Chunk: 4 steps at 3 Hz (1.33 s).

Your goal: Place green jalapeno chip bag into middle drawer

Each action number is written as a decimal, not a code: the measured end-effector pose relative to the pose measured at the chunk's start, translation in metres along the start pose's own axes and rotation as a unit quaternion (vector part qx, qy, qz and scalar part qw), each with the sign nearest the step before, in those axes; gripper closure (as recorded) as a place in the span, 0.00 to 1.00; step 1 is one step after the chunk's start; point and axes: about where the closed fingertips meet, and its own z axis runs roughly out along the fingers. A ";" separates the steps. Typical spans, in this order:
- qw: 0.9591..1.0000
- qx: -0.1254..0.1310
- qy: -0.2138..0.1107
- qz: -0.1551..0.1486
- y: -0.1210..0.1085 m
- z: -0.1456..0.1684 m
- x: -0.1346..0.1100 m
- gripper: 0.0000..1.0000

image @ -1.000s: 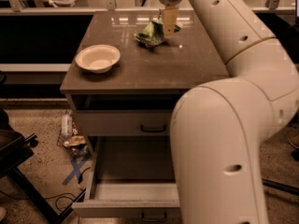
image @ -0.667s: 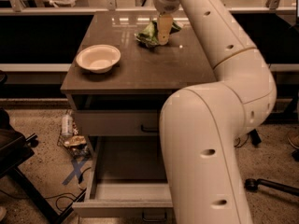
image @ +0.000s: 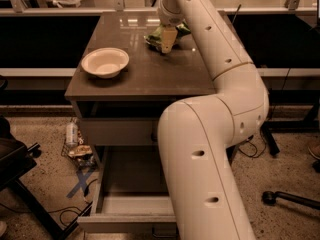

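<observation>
The green jalapeno chip bag (image: pixel 154 36) lies on the brown cabinet top (image: pixel 145 76) toward the back, right of centre. My gripper (image: pixel 167 43) reaches down from the white arm (image: pixel 215 49) and sits right on the bag's near right side, hiding part of it. The middle drawer (image: pixel 125 220) is pulled out low at the front, with its grey tray showing. The arm's large lower link (image: pixel 200 169) covers the drawer's right half.
A round cream-white bowl (image: pixel 105 62) sits on the cabinet top at the left. A closed grey drawer front (image: pixel 117 131) is above the open tray. Snack packets (image: pixel 80 151) and a blue tape cross (image: pixel 80 183) lie on the floor at left, beside a dark stand (image: pixel 20 169).
The gripper has moved down and slightly left, from above the bag to right on it. The arm has swung leftward. The bag and the bowl have not moved.
</observation>
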 end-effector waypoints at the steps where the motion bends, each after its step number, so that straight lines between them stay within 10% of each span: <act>1: 1.000 -0.001 -0.001 0.000 0.000 0.005 -0.001 0.47; 3: 1.000 -0.005 -0.002 -0.001 0.003 0.014 -0.003 0.93; 4: 1.000 -0.006 -0.003 -0.002 0.003 0.017 -0.004 1.00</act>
